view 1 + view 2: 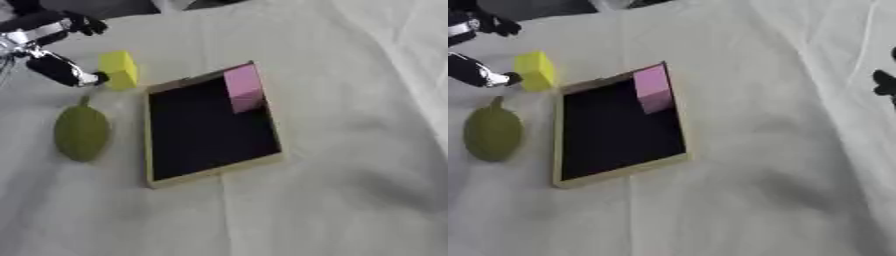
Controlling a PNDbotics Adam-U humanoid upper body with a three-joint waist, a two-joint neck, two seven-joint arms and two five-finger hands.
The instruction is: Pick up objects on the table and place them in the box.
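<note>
**Left hand at the yellow block**

The box (157, 172), a pink block (243, 88) inside, lies nearest. The yellow block (119, 69) stands at its eleven o'clock, at three o'clock from the left hand (54, 55). Fingers touch it; whether they grasp it is unclear. A green fruit (81, 132) lies below.

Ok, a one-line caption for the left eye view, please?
Left hand touches yellow block beside the box, which holds a pink block.

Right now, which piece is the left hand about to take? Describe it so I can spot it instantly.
Find the shallow box with the dark floor in the middle of the white cloth. Just off its far-left corner stands a yellow block, with the left hand at its left side. It is bright and square-edged, unlike the dull green rounded fruit nearer you or the pink block inside the box.
</note>
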